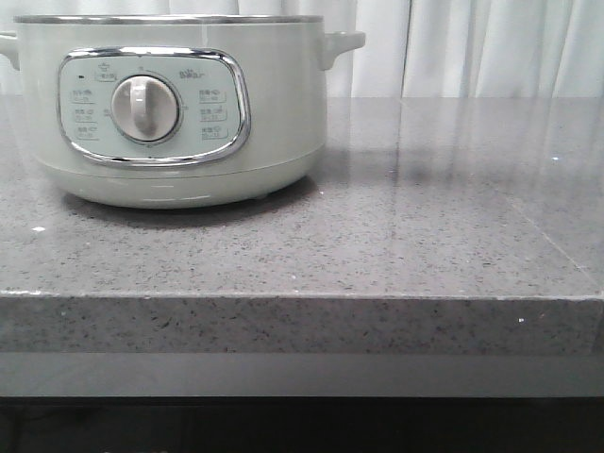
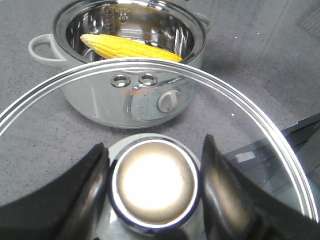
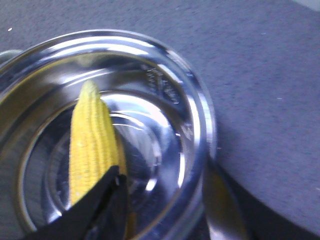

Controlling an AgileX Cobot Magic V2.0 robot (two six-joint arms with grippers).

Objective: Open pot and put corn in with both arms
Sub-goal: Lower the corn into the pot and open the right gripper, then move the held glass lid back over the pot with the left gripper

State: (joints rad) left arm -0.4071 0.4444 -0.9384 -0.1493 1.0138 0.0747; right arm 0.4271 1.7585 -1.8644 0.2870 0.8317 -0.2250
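Note:
The pot stands at the far left of the counter and is open. The corn lies slanted inside its steel bowl. My left gripper is shut on the round metal knob of the glass lid and holds the lid in the air, nearer the counter's front than the pot. My right gripper is open above the pot's rim. The corn lies free in the bowl beside one finger. Neither gripper shows in the front view.
The grey speckled counter stretches to the right of the pot, and its front edge runs across the front view. White curtains hang behind the counter.

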